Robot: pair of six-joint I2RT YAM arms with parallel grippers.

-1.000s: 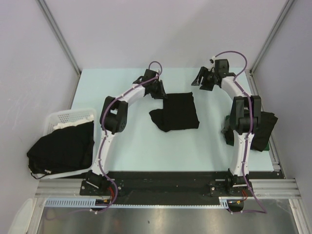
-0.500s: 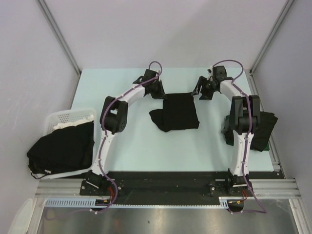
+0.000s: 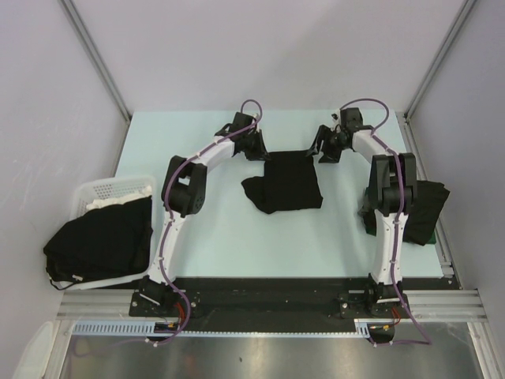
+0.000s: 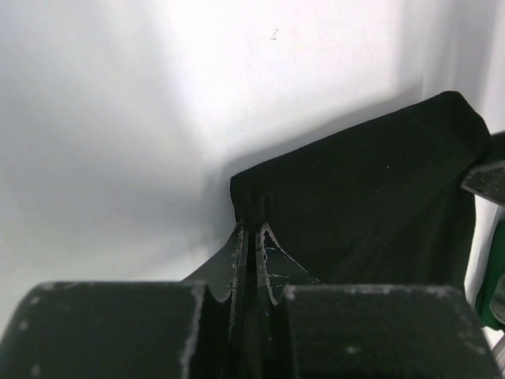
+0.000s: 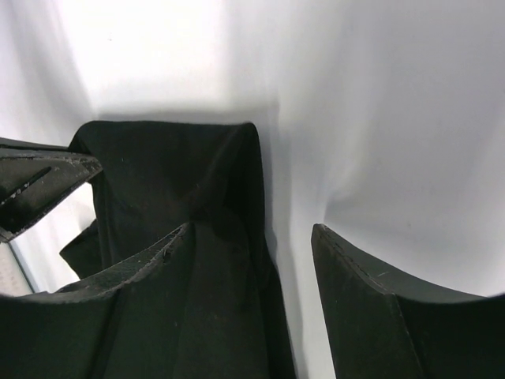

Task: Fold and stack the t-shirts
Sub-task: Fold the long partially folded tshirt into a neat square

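A black t-shirt (image 3: 284, 181) lies partly folded in the middle of the table, with a lobe of cloth sticking out at its near left. My left gripper (image 3: 259, 150) is at its far left corner; in the left wrist view the jaws (image 4: 251, 233) stand pressed together on the edge of the cloth (image 4: 363, 189). At the far right corner, my right gripper (image 3: 322, 150) is open. In the right wrist view it (image 5: 252, 237) straddles the shirt's edge (image 5: 173, 174), with one finger over cloth and the other over bare table.
A white slotted basket (image 3: 110, 189) at the left edge holds more black shirts (image 3: 99, 241) that spill over its near side. Another pile of black cloth (image 3: 426, 209) lies at the right edge beside the right arm. Grey walls close in the far and side edges.
My right gripper has come down and toward the near side, from above the far table to the shirt's far right corner. The left arm and the shirt look unmoved.
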